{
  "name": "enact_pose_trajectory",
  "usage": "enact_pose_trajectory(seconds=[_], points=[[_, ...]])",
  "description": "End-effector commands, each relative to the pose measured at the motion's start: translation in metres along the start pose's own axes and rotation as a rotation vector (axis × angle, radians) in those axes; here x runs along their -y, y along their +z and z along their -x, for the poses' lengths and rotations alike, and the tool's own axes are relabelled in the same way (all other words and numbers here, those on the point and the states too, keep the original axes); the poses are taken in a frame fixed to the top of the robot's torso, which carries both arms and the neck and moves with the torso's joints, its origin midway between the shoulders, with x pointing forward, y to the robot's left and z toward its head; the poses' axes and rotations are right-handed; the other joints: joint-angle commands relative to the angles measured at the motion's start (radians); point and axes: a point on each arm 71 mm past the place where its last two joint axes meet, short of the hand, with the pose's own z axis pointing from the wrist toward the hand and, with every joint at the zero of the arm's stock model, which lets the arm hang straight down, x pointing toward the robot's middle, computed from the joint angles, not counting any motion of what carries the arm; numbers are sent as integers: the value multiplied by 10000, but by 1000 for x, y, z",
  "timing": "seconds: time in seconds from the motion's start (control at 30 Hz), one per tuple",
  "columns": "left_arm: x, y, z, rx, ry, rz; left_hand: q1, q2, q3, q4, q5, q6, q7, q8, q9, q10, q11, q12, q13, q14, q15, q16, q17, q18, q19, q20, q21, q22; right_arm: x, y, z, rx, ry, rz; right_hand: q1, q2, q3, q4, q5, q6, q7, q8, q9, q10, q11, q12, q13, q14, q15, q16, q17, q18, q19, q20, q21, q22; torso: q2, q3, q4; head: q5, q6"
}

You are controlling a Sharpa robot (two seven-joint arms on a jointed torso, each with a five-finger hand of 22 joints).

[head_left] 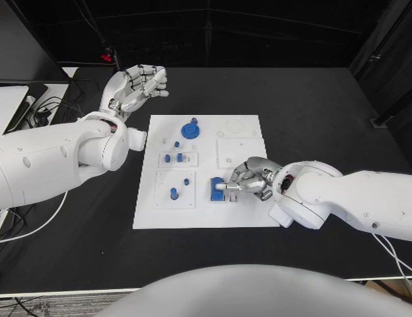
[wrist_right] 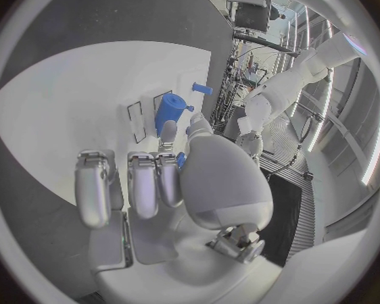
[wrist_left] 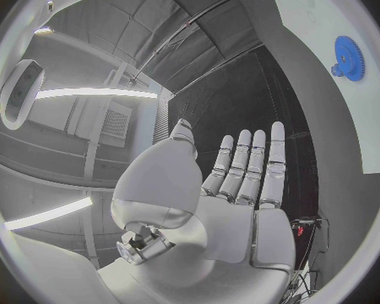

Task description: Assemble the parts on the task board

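Note:
The white task board (head_left: 202, 212) lies mid-table. A blue gear (head_left: 193, 129) stands near its far edge, and several small blue pegs (head_left: 173, 193) stand in its left-hand plates. My right hand (head_left: 246, 178) rests on the board beside a blue block (head_left: 216, 191). In the right wrist view, my right hand (wrist_right: 156, 182) pinches nothing between thumb and finger, just short of the blue block (wrist_right: 167, 111). My left hand (head_left: 139, 84) hangs raised beyond the board's far left corner, fingers straight, holding nothing. The left wrist view shows my left hand (wrist_left: 236, 182) and the gear (wrist_left: 348, 48).
Black table (head_left: 339, 119) surrounds the board on all sides. A white surface with cables (head_left: 1, 109) lies at the far left edge. A further blue peg (wrist_right: 202, 88) stands beyond the block in the right wrist view.

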Motion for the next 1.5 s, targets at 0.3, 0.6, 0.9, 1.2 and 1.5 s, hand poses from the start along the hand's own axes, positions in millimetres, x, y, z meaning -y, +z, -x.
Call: enact_pose_trajectory(seconds=[0.3, 0.6, 0.9, 1.2, 1.5], points=[[2, 1, -1, -65, -89, -199, 7, 133, -75, -8, 91, -68, 1136, 45, -13, -54, -21, 72, -12, -59, -3, 67, -18, 29, 69, 21, 61, -15, -5, 0, -5, -322, -857, 172, -92, 123, -135, 26, -266, -144, -71, 396, 556, 1058, -160, 25, 2627, 1047, -125, 25, 2631, -73, 1042, -155, 32, 2635, 9, 0, 0, 0, 0], [2, 1, -1, -73, -93, -199, 14, 136, -79, -9, 107, -69, 1136, 49, -13, -55, -21, 77, -12, -61, -3, 73, -25, 29, 69, 21, 62, -17, -5, 2, -8, -650, -1091, -10, 345, 275, 29, -98, -190, -189, -151, 573, 911, 1058, -234, 25, 2627, 1047, -191, 25, 2631, -73, 1042, -222, 32, 2635, 5, 0, 2, -1, 0], [2, 1, -1, -79, -98, -198, 14, 136, -79, -9, 107, -69, 1136, 49, -13, -55, -21, 77, -12, -61, -3, 73, -25, 29, 69, 21, 62, -17, -6, 4, -8, -605, -1105, -11, 813, 531, 191, -186, 37, -238, -200, 561, 1123, 1058, -280, 25, 2627, 1047, -234, 25, 2631, -73, 1042, -268, 32, 2635, 3, -1, -1, -5, 0], [2, 1, -1, -76, -96, -190, 26, 142, -88, -9, 135, -73, 1135, 56, -13, -54, -21, 86, -12, -65, -3, 84, -40, 29, 69, 21, 65, -21, -5, 7, -6, -429, -1105, -48, 1636, 914, 572, -428, 624, -269, -267, 364, 1259, 1058, -342, 25, 2627, 1047, -303, 25, 2631, -73, 1042, -335, 32, 2635, 6, 1, 0, -8, 0], [2, 1, -1, -71, -92, -185, 26, 142, -88, -9, 135, -73, 1135, 56, -13, -54, -21, 86, -12, -65, -3, 84, -40, 29, 69, 21, 65, -21, -4, 10, -5, -453, -1153, -101, 1938, 1003, 757, -502, 1010, -274, -272, 228, 1308, 1058, -351, 25, 2627, 1047, -320, 25, 2631, -73, 1042, -355, 32, 2635, 9, 1, -5, -25, 0]])
